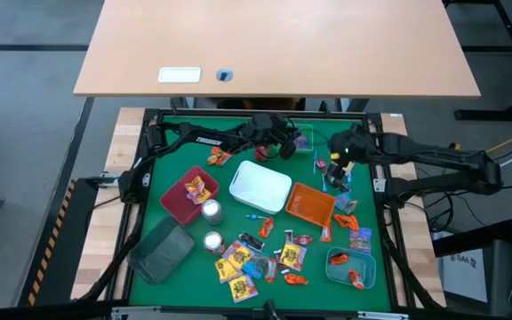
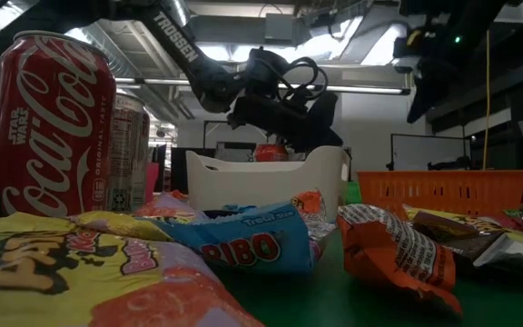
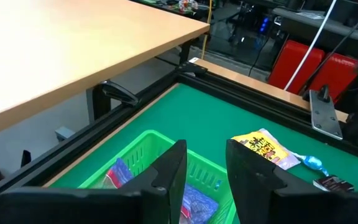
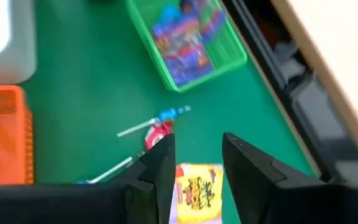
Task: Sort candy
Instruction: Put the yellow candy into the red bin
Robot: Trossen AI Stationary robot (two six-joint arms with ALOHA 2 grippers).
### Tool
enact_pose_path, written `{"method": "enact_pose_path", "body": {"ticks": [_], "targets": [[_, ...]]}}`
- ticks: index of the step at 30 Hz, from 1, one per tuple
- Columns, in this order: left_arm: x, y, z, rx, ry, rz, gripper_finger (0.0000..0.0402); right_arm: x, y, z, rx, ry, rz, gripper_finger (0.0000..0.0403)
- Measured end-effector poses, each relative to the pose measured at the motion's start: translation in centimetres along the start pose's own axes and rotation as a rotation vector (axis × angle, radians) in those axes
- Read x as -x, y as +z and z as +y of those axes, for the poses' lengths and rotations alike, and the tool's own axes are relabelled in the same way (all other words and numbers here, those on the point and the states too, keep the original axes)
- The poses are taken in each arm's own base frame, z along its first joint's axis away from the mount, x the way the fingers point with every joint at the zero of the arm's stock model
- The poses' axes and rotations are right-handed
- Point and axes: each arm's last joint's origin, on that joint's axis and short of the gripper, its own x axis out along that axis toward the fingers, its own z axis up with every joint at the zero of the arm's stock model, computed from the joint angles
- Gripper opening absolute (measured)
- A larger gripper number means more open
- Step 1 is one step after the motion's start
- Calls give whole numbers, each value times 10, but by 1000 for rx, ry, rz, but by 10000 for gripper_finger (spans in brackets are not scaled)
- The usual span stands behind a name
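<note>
The left gripper (image 3: pixel 205 171) is held over the green tray (image 3: pixel 146 144) at the back of the green mat (image 1: pixel 314 173), and its two fingers are seen partly open with nothing between them. The right gripper (image 4: pixel 196 163) is held above a yellow packet (image 4: pixel 197 190) near the back right of the mat, and its fingers are partly open too, with nothing gripped. Purple-blue packets (image 4: pixel 182 38) are seen lying inside the green tray. A white tray (image 1: pixel 260 186) is set in the middle, with an orange tray (image 1: pixel 310 204) just beside it and a dark red tray (image 1: pixel 190 195) on its other side. Packets are seen in the dark red tray. Two cans (image 1: pixel 211 211) are stood near that tray. Most of the candy (image 1: pixel 265 258) is spread loose on the front of the mat. Small orange pieces (image 1: pixel 355 278) are kept in a teal tray (image 1: pixel 350 266) at the front right. Blue-stick lollipops (image 4: pixel 157 120) are laid on the mat near the yellow packet.
</note>
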Motion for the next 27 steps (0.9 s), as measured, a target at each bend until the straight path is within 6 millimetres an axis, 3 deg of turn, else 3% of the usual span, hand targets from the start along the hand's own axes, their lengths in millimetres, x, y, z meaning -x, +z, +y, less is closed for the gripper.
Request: {"method": "enact_pose_path", "body": {"ticks": [13, 19, 27], "targets": [[0, 0, -1, -1, -2, 0, 102, -51, -43, -41, -298, -15, 215, 131], [0, -1, -3, -2, -12, 2, 102, -66, -37, -50, -436, -8, 169, 131], [0, -1, -6, -3, -20, 3, 102, -94, -47, -53, -473, -29, 372, 131]]}}
